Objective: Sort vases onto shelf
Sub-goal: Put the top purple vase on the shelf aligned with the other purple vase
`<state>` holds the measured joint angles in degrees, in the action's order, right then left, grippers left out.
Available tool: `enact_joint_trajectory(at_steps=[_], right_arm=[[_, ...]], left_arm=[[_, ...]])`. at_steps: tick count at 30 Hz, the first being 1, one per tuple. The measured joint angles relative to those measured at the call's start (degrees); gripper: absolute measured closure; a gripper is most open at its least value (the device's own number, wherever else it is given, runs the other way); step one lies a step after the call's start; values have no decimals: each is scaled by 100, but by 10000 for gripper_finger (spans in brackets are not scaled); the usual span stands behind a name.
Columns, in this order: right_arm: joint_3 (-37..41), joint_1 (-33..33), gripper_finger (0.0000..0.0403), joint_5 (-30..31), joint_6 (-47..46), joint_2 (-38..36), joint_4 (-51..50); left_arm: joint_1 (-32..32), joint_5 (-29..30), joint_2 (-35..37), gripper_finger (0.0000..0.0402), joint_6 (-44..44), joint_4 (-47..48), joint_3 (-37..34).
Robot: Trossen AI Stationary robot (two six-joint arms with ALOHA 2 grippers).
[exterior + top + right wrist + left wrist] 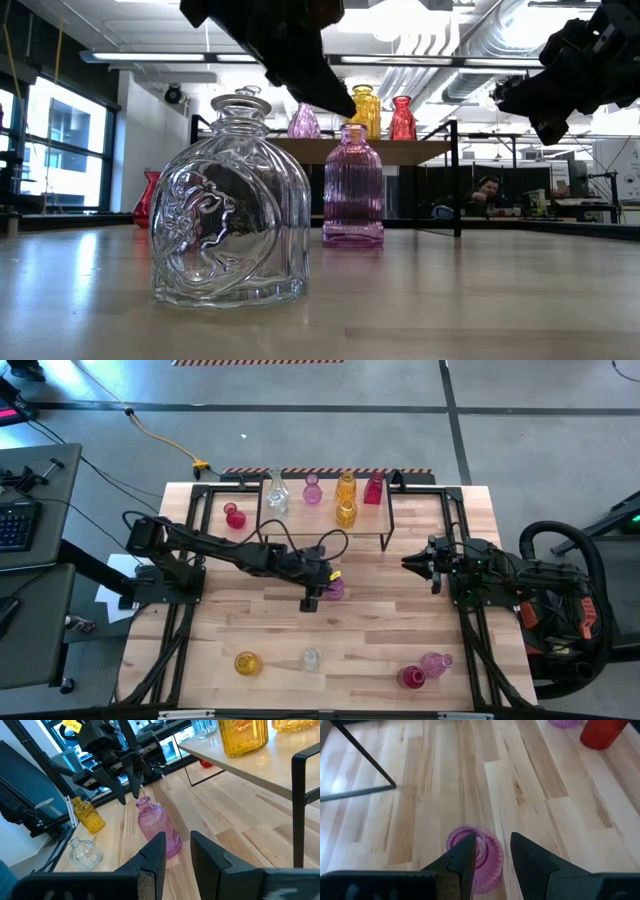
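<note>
The left gripper [318, 593] hangs spread just above the upright pink ribbed vase [334, 589], apparently aligning on its neck, short of the shelf [325, 517]; the right gripper [418, 563] waits alongside, gripping nothing.

High view: overhead, slanting down on light-wood tabletop [400, 620]. Low view: tabletop level, close behind clear glass vase [232, 205]. Both wrist views share ribbed pink-purple glass vase [475, 855].

Left pincer [490, 857] hides purple vase [476, 854] mouth — partly.
</note>
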<state>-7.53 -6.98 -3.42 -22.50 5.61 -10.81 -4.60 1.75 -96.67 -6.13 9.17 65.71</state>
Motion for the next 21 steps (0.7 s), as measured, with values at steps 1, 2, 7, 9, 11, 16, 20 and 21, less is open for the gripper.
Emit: enact_joint_trajectory(at_steps=[1,2,7,9,11,16,20,21], right_arm=[[0,2,334,0,0,0,-4],[0,1,334,0,0,0,-7],[0,2,334,0,0,0,-16],[0,2,334,0,0,0,-18],[0,1,334,-1,0,0,-18],[0,0,334,0,0,0,-18],[0,1,334,0,0,0,-32],[0,1,334,0,1,2,-40]], left_arm=[[2,-4,-15,288,2,-5,0],[6,-4,-38,288,-2,-32,0],[20,0,-56,288,-14,-21,-4],[20,27,-56,288,-51,-1,-4],[37,29,-56,288,-151,-13,-4],[85,32,-135,288,-162,-50,0],[90,5,-219,288,-163,-172,2],[90,6,-228,288,-173,-165,-4]])
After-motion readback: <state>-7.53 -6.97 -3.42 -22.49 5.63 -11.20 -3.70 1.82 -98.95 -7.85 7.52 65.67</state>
